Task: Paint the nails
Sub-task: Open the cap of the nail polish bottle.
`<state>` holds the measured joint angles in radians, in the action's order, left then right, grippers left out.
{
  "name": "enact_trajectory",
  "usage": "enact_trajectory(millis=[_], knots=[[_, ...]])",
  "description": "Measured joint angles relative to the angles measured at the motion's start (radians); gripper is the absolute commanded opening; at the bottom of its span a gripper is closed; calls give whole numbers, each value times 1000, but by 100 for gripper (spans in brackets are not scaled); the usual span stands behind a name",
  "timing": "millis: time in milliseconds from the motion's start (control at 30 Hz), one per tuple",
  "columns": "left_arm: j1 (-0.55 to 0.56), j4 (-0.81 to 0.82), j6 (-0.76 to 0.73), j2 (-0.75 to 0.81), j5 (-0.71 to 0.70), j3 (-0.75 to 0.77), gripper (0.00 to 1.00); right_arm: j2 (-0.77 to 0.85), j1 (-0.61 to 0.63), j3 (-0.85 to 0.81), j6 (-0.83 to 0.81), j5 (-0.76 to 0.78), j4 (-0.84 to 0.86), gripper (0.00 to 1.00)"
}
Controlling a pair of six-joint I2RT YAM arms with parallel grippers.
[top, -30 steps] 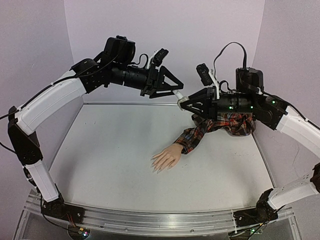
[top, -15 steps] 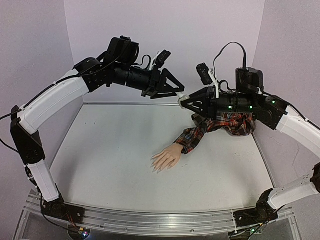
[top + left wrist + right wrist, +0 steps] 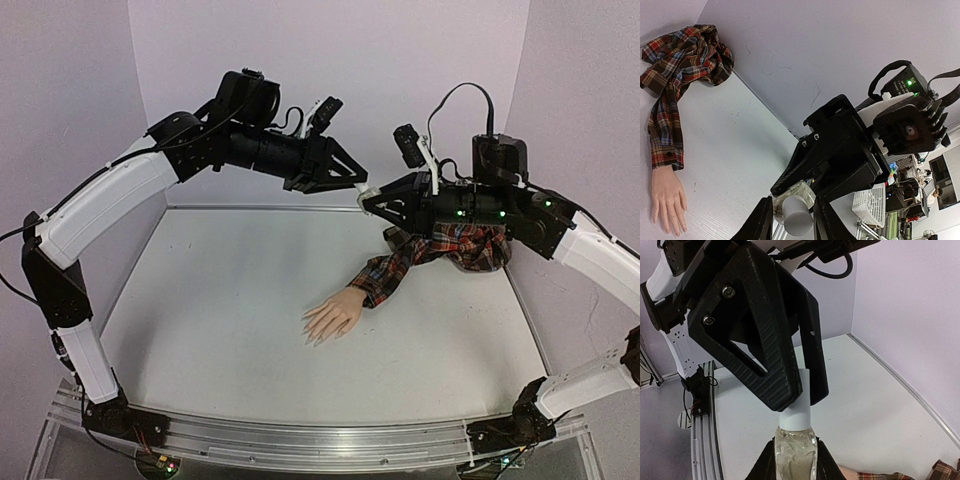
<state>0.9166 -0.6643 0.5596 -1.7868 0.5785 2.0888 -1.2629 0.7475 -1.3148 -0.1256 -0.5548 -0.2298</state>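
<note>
The left gripper (image 3: 794,220) is open around the white cap (image 3: 795,415). The right gripper (image 3: 793,462) squeezes the clear bottle (image 3: 792,445), held in mid-air. Likely the uncapping step: next, grip, twist and draw the cap free, then descend to the nails (image 3: 312,336) of the mannequin hand (image 3: 335,315), well below on the table (image 3: 220,300).

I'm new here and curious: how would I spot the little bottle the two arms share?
Look above the white table, where the black left gripper and black right gripper meet in mid-air. Between them sits a small clear bottle with a white cap, body held by the right, cap between the left's open fingers. Unlike the skin-coloured mannequin hand, it is off the table.
</note>
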Motion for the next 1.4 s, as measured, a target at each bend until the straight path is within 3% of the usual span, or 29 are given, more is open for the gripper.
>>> enact_trajectory(millis=[233, 567, 867, 1400], knots=[[3, -3, -9, -1, -7, 0, 30, 0, 0, 0, 3, 12, 0, 0], [10, -20, -10, -1, -12, 0, 11, 0, 0, 0, 7, 17, 0, 0], [15, -26, -20, -1, -56, 6, 0, 0, -1, 0, 19, 21, 4, 0], [27, -112, 17, -24, -149, 104, 0, -8, 24, 0, 18, 122, 56, 0]])
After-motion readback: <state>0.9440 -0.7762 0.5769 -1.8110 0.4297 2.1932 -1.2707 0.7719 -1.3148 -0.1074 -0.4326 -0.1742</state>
